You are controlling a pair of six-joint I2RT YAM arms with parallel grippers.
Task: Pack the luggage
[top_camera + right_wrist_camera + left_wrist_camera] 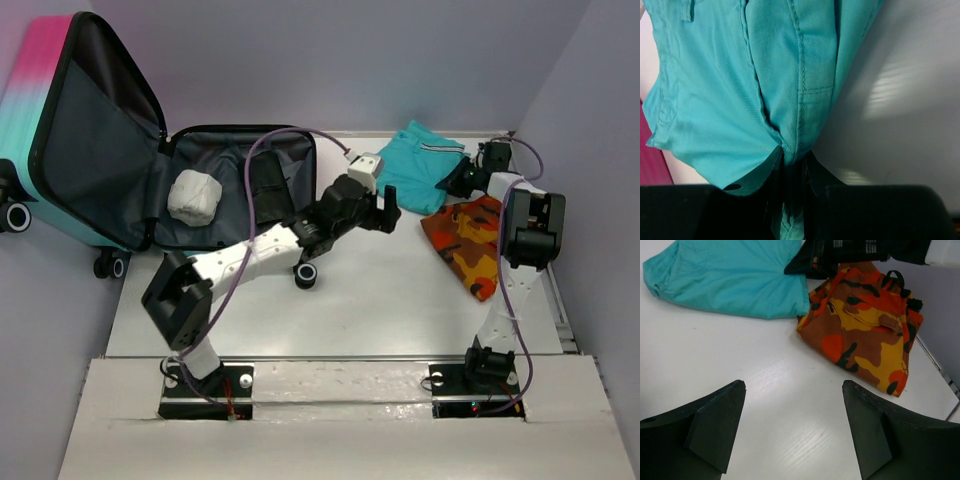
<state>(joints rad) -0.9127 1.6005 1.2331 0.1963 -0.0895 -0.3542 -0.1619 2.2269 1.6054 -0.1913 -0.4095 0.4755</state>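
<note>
luggage (95,150) open at far left, white bundle (194,195) inside | right gripper (792,167) pinched on teal shorts (790,75), far right | left gripper (794,387) spread wide, empty, mid-worktop | tip: imo lift high before swinging left so the fabric clears the camo shorts (468,235)

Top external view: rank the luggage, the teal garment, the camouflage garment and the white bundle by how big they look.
1. luggage, clearly the largest.
2 and 3. teal garment and camouflage garment: they look about alike, too close to rank.
4. white bundle, the smallest.
</note>
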